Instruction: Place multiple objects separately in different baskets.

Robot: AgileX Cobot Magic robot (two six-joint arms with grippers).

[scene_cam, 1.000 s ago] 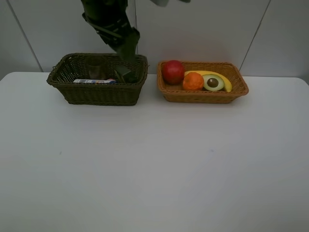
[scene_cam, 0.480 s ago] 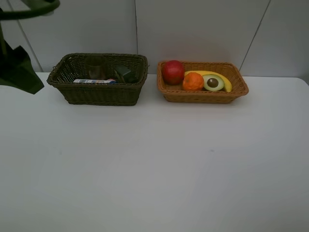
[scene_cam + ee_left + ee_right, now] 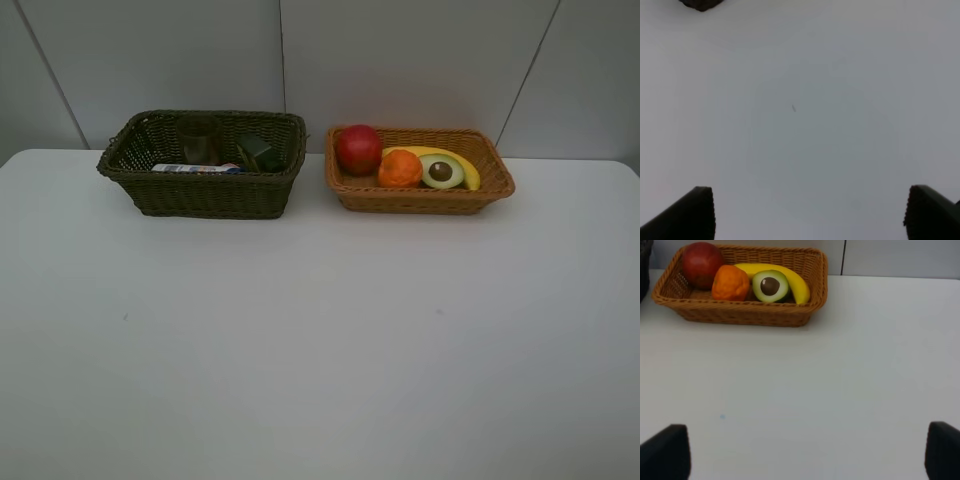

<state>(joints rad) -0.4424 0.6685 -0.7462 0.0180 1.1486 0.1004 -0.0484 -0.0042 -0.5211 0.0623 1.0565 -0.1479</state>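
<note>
Orange-tan basket [image 3: 419,198], far right of the white table [image 3: 320,340]: red apple [image 3: 358,148] at its left end, then orange [image 3: 399,168], avocado half [image 3: 441,171], banana [image 3: 455,160] behind them. Dark basket [image 3: 200,190], far left, just beside it: translucent cup [image 3: 200,139], white bottle [image 3: 195,168] lying flat, dark green bottle [image 3: 259,152]. Pink bottle not visible. Left gripper [image 3: 810,212] jaws spread wide, nothing between, over bare table. Right gripper [image 3: 807,452] likewise released, near side of the tan basket.

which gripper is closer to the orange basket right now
Right. The right gripper hangs open over bare table facing the orange basket, with all of it in view. The left gripper sees only table and a dark basket corner.
</note>
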